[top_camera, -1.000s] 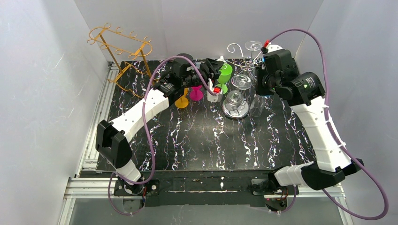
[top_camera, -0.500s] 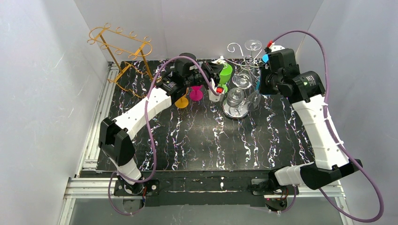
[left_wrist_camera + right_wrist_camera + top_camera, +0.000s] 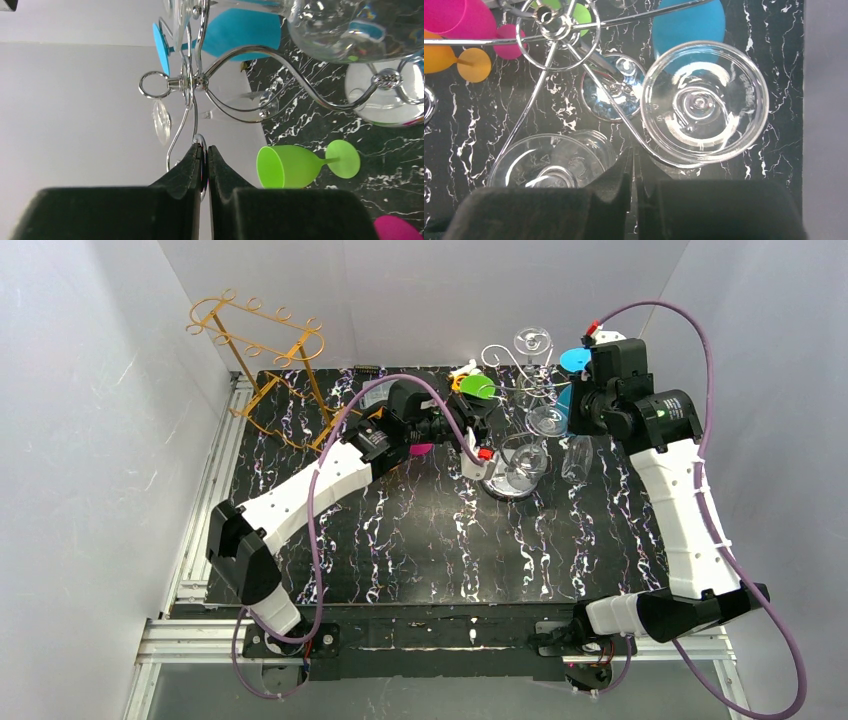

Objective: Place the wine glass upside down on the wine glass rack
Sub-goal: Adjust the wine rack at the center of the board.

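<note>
L gripper [image 3: 205, 155] pinched shut on a loop of wine glass rack [image 3: 200, 80], prob. to steady it; R gripper [image 3: 633, 167] near-closed at rack's hook wire, grip unclear; clear wine glass [image 3: 704, 102] hanging foot-up in that hook, seemingly placed.

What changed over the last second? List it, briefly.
The left pincer swung right, past the green glass, and snapped shut on a wire arm of the silver rack. The right pincer shifted slightly toward the far right corner. The gold rack stayed put.
</note>
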Controlling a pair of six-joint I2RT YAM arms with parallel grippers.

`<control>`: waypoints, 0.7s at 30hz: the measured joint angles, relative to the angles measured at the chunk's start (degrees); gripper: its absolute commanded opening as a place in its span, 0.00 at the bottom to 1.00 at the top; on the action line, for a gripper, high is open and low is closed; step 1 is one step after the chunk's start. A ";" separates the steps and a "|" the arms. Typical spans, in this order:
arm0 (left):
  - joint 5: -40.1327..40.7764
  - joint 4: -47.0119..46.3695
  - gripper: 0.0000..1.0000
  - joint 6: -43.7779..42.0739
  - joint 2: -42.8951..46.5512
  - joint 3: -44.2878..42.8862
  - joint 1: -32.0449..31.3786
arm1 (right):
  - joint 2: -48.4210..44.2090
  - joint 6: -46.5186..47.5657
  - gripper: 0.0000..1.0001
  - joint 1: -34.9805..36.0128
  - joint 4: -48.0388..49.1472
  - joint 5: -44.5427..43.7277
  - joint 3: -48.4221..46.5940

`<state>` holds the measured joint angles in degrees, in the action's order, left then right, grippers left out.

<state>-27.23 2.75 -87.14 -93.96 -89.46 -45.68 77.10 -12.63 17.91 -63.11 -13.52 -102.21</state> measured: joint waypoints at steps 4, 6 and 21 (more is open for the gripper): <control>1.58 1.19 0.19 2.40 0.60 0.04 -0.97 | 0.00 0.69 0.13 -0.26 -0.17 -0.15 0.00; 1.75 1.42 0.31 3.26 0.90 0.21 -1.11 | 0.00 0.88 0.13 -0.27 -0.11 -0.27 0.00; 9.87 5.06 0.70 25.31 10.71 1.52 -1.86 | 0.11 0.78 0.33 -0.65 -1.37 1.68 -8.77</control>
<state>-17.37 7.81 -61.84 -83.24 -87.94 -47.54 77.21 -11.86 17.26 -64.48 -11.84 -110.98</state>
